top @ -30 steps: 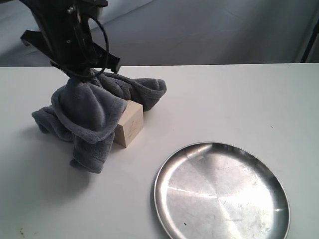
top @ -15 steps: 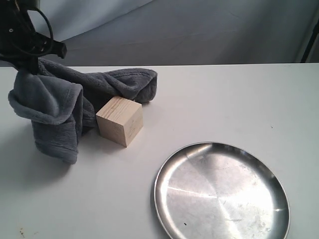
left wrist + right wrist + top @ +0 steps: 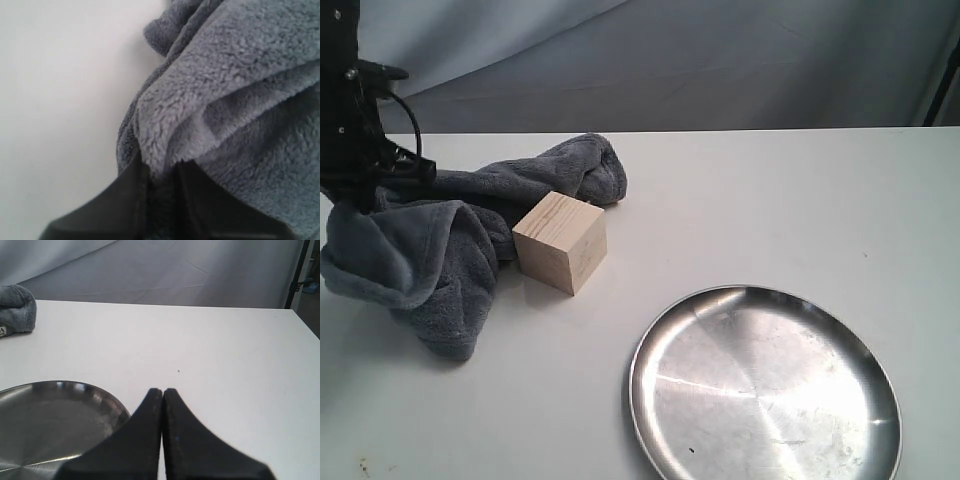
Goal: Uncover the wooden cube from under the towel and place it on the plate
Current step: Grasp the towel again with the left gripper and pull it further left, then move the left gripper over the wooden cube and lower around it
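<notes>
The pale wooden cube [image 3: 561, 241] stands uncovered on the white table, left of centre. The blue-grey towel [image 3: 430, 240] lies bunched to its left and curls behind it, touching the cube's left side. My left gripper [image 3: 365, 195] is at the far left edge, low over the towel's left end and shut on a fold of the towel [image 3: 200, 115], as the left wrist view [image 3: 161, 167] shows. The steel plate [image 3: 880, 370] lies at the front right, with nothing on it. My right gripper [image 3: 163, 391] is shut on nothing, hovering beside the plate's rim [image 3: 112, 400]; the exterior view does not show it.
A grey backdrop hangs behind the table's far edge. Bare white tabletop [image 3: 770, 200] stretches between cube and plate and across the right side. A towel end with a white tag [image 3: 15, 307] shows far off in the right wrist view.
My left gripper has dragged the towel leftward off the cube and lowered it onto the table. The cube, partly covered a second ago, now stands fully exposed and unmoved.
</notes>
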`<state>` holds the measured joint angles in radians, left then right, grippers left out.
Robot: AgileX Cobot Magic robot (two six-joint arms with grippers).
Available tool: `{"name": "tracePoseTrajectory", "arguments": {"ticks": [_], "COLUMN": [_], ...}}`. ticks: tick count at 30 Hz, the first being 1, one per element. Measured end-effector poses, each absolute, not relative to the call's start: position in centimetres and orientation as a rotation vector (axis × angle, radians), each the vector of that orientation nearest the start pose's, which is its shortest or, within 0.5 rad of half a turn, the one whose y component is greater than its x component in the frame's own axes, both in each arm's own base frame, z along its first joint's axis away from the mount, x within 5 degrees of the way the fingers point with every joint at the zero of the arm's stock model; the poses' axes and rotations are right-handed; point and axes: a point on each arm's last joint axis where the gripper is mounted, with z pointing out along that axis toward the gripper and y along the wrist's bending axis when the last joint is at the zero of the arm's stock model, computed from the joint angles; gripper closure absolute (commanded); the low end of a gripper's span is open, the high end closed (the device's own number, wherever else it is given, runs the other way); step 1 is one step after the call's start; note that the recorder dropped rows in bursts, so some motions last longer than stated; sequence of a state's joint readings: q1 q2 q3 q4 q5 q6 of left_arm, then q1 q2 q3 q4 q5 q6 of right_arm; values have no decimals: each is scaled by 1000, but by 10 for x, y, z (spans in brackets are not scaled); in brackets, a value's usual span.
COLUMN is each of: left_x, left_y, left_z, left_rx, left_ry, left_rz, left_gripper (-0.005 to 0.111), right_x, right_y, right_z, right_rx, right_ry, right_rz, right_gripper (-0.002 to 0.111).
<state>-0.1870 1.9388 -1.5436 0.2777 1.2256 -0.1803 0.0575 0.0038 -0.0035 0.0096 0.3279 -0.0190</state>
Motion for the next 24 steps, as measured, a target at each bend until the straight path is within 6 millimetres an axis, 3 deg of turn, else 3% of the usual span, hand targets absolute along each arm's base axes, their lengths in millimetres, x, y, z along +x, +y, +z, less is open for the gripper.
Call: {"name": "tracePoseTrajectory", "arguments": {"ticks": [7,9,11,20,24], "left_x": [386,388,389,389,389], "left_y": [-48,-48,-48,-48,-48], "left_z": [189,180,173,172,172], "left_rx": [186,193,197,198,198], "left_ry": [3137,3159,3174,3176,3176], "left_rz": [448,455,461,462,462], "left_gripper": [105,96,80,20,19], "right_x": [54,54,54,54,54], "right_y": [3,3,3,3,3], "right_z": [185,185,185,185,185], "right_rx": [-63,-63,-63,-63,-63], "right_ry": [1811,1811,1811,1811,1811], "right_rz": [37,37,37,37,37], "right_gripper": [108,108,108,108,108]}}
